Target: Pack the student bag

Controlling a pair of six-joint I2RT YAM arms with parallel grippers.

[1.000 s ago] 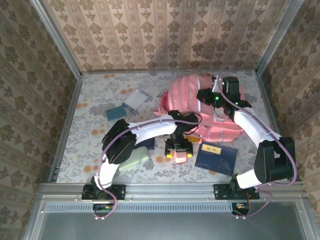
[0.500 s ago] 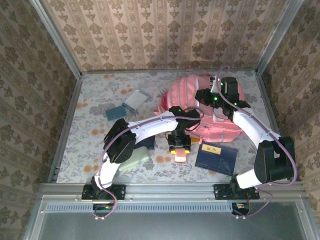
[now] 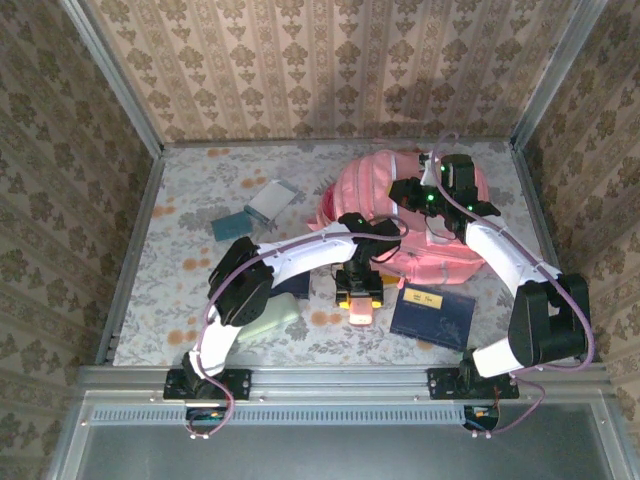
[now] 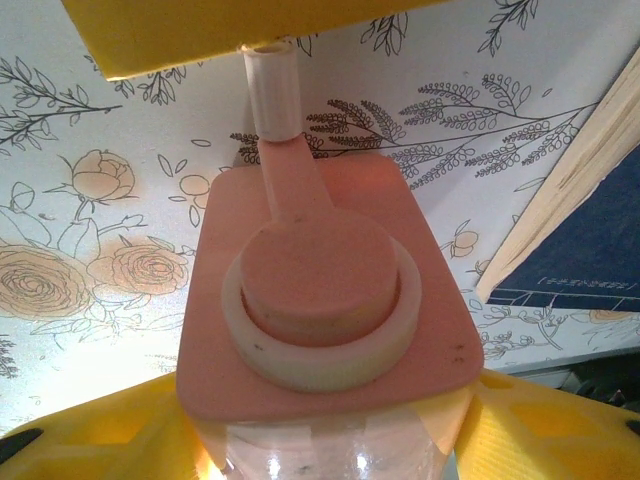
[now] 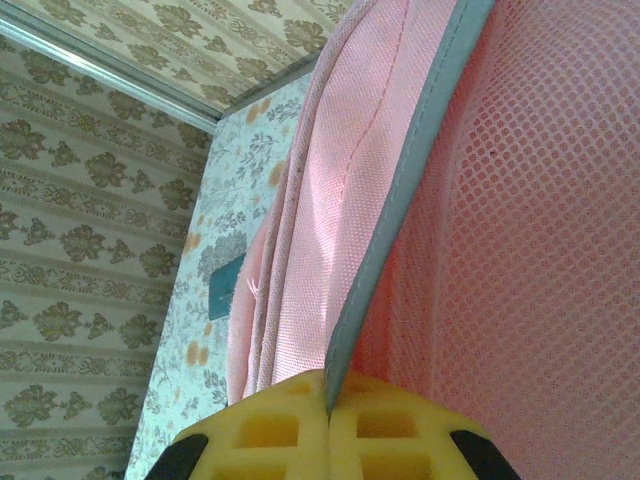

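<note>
Pink-lidded bottle had barely shifted near the surface's near edge. The left end effector straddled it, whether clamped I cannot tell. The right end effector stayed pinched on the far-right student bag, so packing remained ahead.

The left gripper has drawn in. A second ago its yellow pads stood wide on either side of the pink-capped bottle. Now they sit close beside it, a shade wider than half a second back. Whether they press it is hard to call. The wrist and white forearm have edged nearer the student bag.
</note>
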